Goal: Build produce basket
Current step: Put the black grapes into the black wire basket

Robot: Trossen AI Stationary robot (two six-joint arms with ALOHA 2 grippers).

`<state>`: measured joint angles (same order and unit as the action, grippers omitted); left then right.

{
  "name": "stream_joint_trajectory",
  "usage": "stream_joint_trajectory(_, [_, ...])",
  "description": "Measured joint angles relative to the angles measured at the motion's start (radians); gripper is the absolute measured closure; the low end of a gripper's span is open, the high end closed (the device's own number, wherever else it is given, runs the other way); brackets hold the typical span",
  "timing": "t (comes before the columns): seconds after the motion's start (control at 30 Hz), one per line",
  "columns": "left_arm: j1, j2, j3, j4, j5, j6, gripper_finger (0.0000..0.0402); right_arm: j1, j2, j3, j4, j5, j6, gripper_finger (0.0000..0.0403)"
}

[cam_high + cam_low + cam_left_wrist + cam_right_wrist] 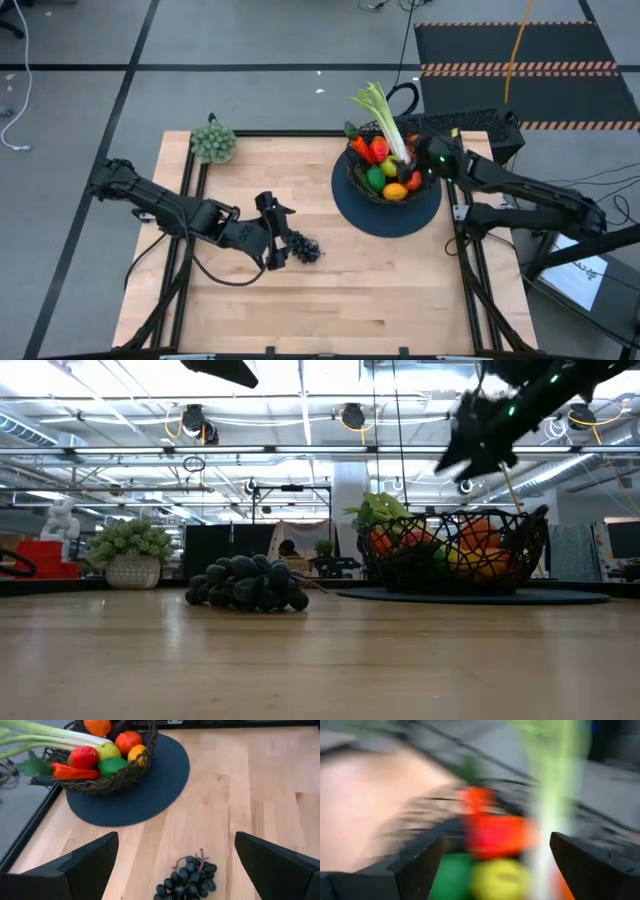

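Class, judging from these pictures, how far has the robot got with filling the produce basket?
Done: the basket already holds the leek, carrot, tomato and citrus.
In hand: nothing. The open left pincer hovers over the grapes; the open right pincer is above the basket.
Left: only the grapes lie on the table.

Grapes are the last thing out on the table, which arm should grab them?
Left, probably. The left gripper hangs open right beside the grapes, which show between its fingers in its wrist view. The right gripper is over the basket.
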<state>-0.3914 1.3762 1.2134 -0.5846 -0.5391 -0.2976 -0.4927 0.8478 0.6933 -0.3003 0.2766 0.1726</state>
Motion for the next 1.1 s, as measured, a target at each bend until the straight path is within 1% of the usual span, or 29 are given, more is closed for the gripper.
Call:
stream_joint_trajectory(0.07, [-0.001,0.003,0.0,0.007,-0.001,0.009,0.0002,0.069,-0.035,0.0,0.025,-0.109,0.019,0.0049])
stream_joint_trajectory(0.13, [0.007,0.012,0.001,0.014,0.0,0.027,0.0002,0.154,-0.058,0.0,0.054,-0.151,0.021,0.0056])
stream_joint_trajectory(0.17, [0.008,0.015,0.0,0.009,0.001,0.035,0.0002,0.201,-0.062,0.0,0.069,-0.153,0.015,0.006])
stream_joint_trajectory(0.27, [0.018,0.017,0.001,0.014,-0.002,0.04,0.0002,0.351,-0.054,0.0,0.098,-0.148,-0.022,0.0073])
stream_joint_trajectory(0.33, [0.027,0.024,0.001,0.013,-0.002,0.04,0.0002,0.443,-0.027,0.0,0.137,-0.141,-0.041,0.008])
stream_joint_trajectory(0.43, [0.034,0.027,0.0,0.012,-0.001,0.04,0.0002,0.558,0.037,0.0,0.192,-0.071,-0.073,0.0091])
stream_joint_trajectory(0.5, [0.04,0.023,0.001,0.014,-0.003,0.033,0.0002,0.614,0.092,0.0,0.234,-0.017,-0.095,0.0096])
stream_joint_trajectory(0.57, [0.043,0.025,0.001,0.013,-0.002,0.029,0.0002,0.657,0.154,0.0,0.271,0.007,-0.108,0.0102])
stream_joint_trajectory(0.73, [0.044,0.025,0.001,0.012,-0.002,0.026,0.0002,0.714,0.326,0.0,0.4,0.01,-0.113,0.0111])
stream_joint_trajectory(1.03, [0.044,0.025,0.0,0.01,-0.001,0.026,0.0002,0.72,0.629,0.0,0.689,0.007,-0.102,0.0123])
stream_joint_trajectory(1.1, [0.044,0.024,-0.015,0.018,0.023,0.033,0.0002,0.72,0.684,0.002,0.755,-0.002,-0.094,0.0127])
